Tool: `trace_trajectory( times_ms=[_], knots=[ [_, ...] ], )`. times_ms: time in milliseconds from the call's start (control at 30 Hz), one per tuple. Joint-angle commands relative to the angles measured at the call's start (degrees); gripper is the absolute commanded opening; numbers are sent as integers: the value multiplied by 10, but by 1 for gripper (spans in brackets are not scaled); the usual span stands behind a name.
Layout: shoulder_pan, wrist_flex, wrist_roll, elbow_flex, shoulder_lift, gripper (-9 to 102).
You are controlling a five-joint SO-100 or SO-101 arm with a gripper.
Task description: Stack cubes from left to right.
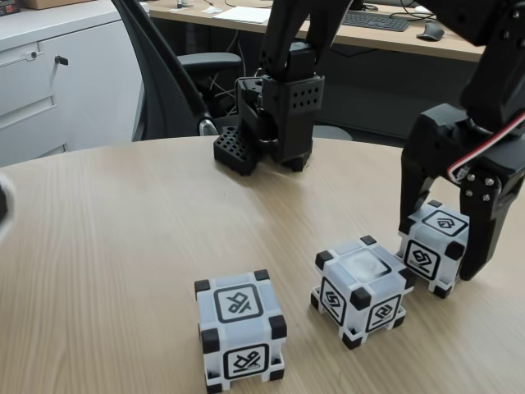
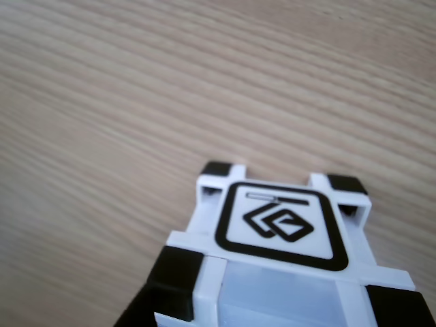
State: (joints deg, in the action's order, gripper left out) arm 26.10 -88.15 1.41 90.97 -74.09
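Three white cubes with black corners stand apart in a row on the wooden table in the fixed view: a left cube (image 1: 240, 331), a middle cube (image 1: 361, 290) and a right cube (image 1: 433, 246). My black gripper (image 1: 440, 242) comes down from the upper right and straddles the right cube, with one finger pressed to each of its sides. That cube rests on the table. The other view shows the same cube (image 2: 279, 225) close up at the bottom edge, with a side symbol facing the camera.
The arm's black base (image 1: 279, 107) stands at the back of the table (image 1: 107, 246), with a perforated black block (image 1: 236, 150) beside it. Behind the table are an office chair (image 1: 176, 74), a desk with a keyboard (image 1: 376, 20) and a white cabinet (image 1: 49, 74).
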Motion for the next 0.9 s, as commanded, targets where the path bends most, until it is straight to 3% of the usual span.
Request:
trace_trajectory(
  times_ms=[0, 500, 867],
  knots=[
    [-4, -2, 7, -25, -14, 0],
    [-3, -15, 13, -84, -180, 0],
    [-11, -129, 32, -82, -255, 0]
  ],
)
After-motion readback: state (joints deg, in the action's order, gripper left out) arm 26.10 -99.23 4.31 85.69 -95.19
